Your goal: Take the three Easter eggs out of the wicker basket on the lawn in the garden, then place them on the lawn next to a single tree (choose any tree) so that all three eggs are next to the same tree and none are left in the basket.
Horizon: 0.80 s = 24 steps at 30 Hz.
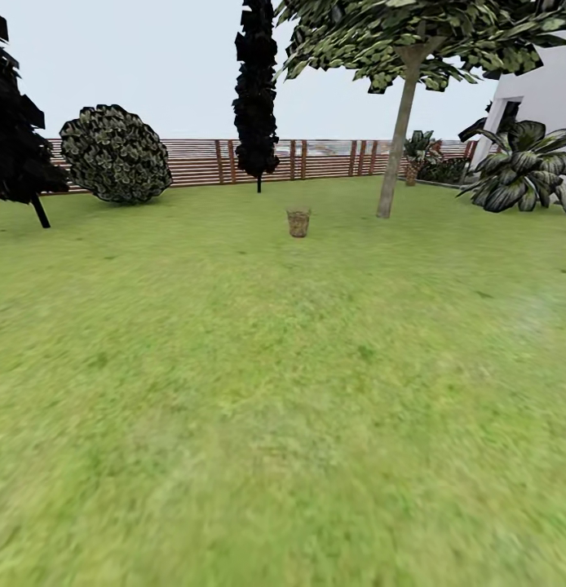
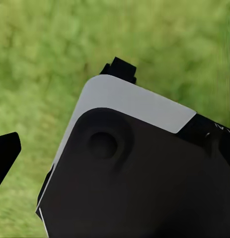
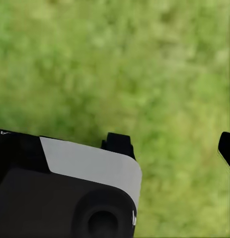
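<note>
The wicker basket (image 1: 298, 222) stood far off on the lawn (image 1: 258, 391), a little right of centre, left of and near the tree (image 1: 395, 159) with its pale bare trunk; the brown slatted fence (image 1: 201, 161) ran behind, a dark cypress (image 1: 256, 90) at its middle; the eggs could not be made out at that range. Such eggs would likely be light, hard and smooth, apt to roll or slip, so best pinched across the middle, taken from above through the open rim. Both wrist views gave grass beneath dark housings; a black tip (image 2: 5, 153) showed beside the left housing, another (image 3: 226, 148) beside the right; how wide either pair of fingers stood I could not tell; the basket lay well apart from both.
</note>
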Tool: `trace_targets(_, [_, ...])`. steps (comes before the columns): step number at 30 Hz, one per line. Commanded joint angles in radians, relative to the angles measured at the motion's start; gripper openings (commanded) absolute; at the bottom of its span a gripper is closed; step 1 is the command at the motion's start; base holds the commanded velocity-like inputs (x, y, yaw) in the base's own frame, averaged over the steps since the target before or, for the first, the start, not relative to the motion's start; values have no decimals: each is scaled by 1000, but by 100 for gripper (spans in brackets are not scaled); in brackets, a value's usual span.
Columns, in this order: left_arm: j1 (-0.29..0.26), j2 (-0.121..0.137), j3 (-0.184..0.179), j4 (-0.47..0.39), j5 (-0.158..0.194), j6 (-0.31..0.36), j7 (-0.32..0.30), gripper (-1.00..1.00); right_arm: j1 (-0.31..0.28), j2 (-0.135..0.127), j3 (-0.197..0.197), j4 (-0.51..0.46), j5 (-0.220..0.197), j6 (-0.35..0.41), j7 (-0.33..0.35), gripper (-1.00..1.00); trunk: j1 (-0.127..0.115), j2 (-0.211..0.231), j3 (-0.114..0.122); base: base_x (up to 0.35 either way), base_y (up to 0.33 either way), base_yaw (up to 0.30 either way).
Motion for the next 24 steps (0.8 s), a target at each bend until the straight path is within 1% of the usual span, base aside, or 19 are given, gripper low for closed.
trace_targets(1, [-1, 0, 6, 1, -1, 1, 3, 100, -2, 0, 1, 4, 4, -7, 1, 100, 1, 0, -1, 325, 0, 0])
trace_targets(24, [-1, -1, 6, 1, -1, 1, 3, 100, -2, 0, 1, 4, 4, -7, 1, 100, 1, 0, -1, 325, 0, 0])
